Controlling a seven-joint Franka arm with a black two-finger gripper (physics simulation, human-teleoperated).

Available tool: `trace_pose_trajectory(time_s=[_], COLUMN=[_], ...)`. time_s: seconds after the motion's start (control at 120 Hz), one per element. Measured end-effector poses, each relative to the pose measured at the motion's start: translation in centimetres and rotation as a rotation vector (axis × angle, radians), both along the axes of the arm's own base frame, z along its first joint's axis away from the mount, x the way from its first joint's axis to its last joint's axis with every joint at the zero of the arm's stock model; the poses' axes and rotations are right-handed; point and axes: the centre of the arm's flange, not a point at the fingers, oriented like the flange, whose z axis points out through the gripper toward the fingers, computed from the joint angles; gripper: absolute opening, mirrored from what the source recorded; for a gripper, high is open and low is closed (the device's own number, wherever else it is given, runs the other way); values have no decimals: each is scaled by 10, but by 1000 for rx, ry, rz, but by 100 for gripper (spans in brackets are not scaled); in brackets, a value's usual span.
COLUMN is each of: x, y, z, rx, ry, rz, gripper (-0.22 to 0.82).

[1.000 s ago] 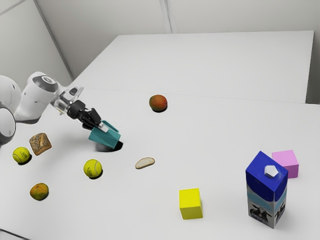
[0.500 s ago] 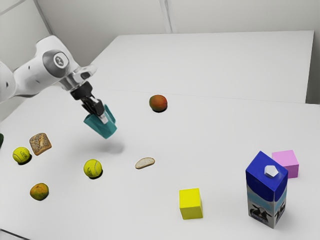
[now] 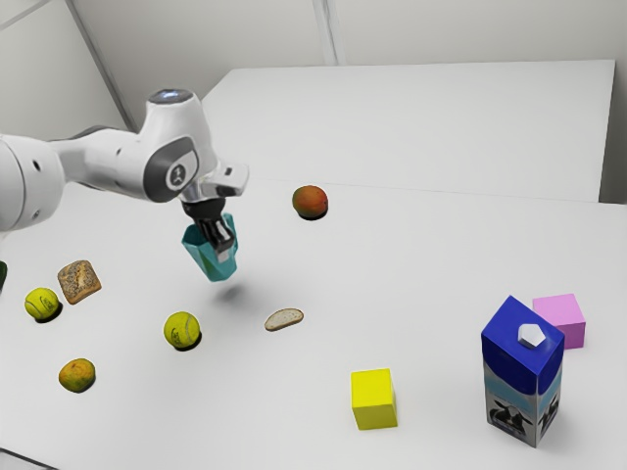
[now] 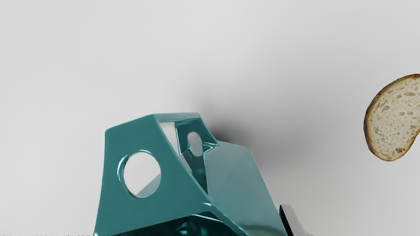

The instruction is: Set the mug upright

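Aloft, teal mug [image 3: 202, 257] gripped in the claw [image 3: 224, 253], tilted, mouth upward, blue-topped carton [image 3: 511, 367] upright on the table [image 3: 284, 401]

The mug [image 4: 128, 141] looks smooth and glossy, like glazed ceramic or plastic; the bread slice [image 4: 392, 121] rough and porous; the tabletop [image 4: 82, 65] smooth, matt.

Tennis balls [image 3: 181, 331], 2; fruits [image 3: 310, 202], 2; cubes [image 3: 372, 399], 2; bread pcs. [image 3: 79, 282], 2; milk ctn. [image 3: 511, 362], 1; mug [image 3: 200, 253], 1; dk.-green obj. [image 3: 2, 274] (part. seen), 1.
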Motion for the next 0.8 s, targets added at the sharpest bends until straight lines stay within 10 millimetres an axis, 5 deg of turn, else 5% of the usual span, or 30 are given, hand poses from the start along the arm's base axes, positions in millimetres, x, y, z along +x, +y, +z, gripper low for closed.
trace_pose_trajectory(time_s=[0.8], x=[-11], y=[-47], z=[-43], rx=[-26], ry=[43], rz=[272], gripper=[-17])
